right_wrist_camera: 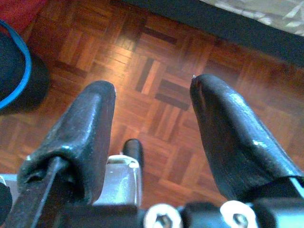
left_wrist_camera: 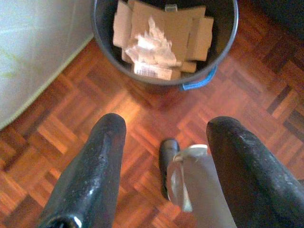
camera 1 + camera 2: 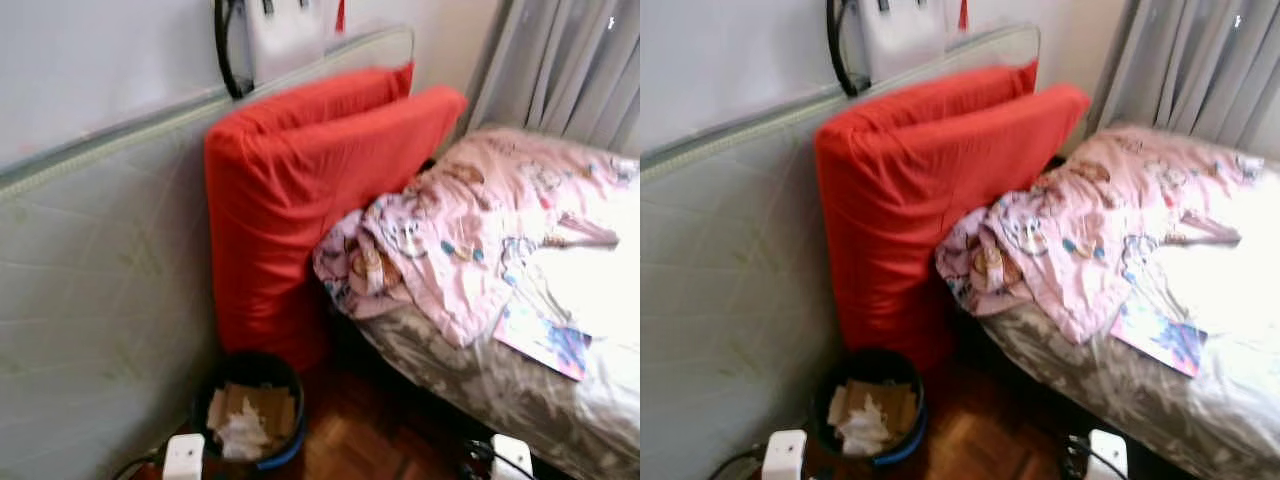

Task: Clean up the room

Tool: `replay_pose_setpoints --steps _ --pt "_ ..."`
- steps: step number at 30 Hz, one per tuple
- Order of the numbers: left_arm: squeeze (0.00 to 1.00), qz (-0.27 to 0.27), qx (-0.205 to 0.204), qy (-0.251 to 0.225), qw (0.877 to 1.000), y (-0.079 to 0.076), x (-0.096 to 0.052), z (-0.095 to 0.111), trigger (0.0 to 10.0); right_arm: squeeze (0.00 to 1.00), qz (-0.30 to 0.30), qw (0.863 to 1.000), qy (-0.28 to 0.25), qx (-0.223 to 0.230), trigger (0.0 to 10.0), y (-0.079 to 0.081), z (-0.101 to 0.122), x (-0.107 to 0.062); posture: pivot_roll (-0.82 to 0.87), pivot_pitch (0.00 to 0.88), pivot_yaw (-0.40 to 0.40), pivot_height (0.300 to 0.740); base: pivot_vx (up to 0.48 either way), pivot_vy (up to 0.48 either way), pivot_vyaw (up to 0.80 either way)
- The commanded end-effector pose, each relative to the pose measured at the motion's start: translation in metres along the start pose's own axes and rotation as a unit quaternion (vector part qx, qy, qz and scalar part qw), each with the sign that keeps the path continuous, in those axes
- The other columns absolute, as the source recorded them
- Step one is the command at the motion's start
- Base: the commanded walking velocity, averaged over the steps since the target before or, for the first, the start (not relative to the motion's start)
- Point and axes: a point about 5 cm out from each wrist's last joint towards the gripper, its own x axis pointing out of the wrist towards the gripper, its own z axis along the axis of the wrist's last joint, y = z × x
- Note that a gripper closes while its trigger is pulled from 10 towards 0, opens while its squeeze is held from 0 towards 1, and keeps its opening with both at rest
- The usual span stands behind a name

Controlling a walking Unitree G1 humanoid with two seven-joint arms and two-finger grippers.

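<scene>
Left wrist view: left gripper (image 2: 164,142) spread near bin (image 2: 102,28) | right gripper (image 1: 152,102) spread | cardboard (image 2: 183,28), probably.

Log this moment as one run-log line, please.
left pincer: open, empty, above floor near trash bin | right pincer: open, empty | bin: cardboard, paper | bed: pink blanket
</scene>
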Motion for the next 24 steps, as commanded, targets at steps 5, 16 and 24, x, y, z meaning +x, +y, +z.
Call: replay_pose_setpoints --steps 5,16,24 --pt "0.0 0.003 0.004 0.008 1.0 0.0024 -0.0011 -0.0038 10.0 0.0 0.001 1.0 -0.004 -0.003 10.0 0.0036 0.0015 0.0009 0.09 0.0 -0.029 0.738 0.0 -0.292 0.0" --pt "0.0 0.003 0.007 0.011 1.0 0.0038 -0.0014 -0.0048 10.0 0.0 -0.008 1.0 -0.006 0.003 10.0 0.0027 0.0003 0.0005 0.08 0.0 -0.027 0.738 0.0 -0.313 0.0" --pt "0.0 0.005 0.004 0.008 1.0 0.0048 -0.0009 -0.0026 10.0 0.0 -0.008 1.0 -0.009 0.004 10.0 0.0022 0.0022 0.0007 0.08 0.0 -0.031 0.738 0.0 -0.34 0.0"
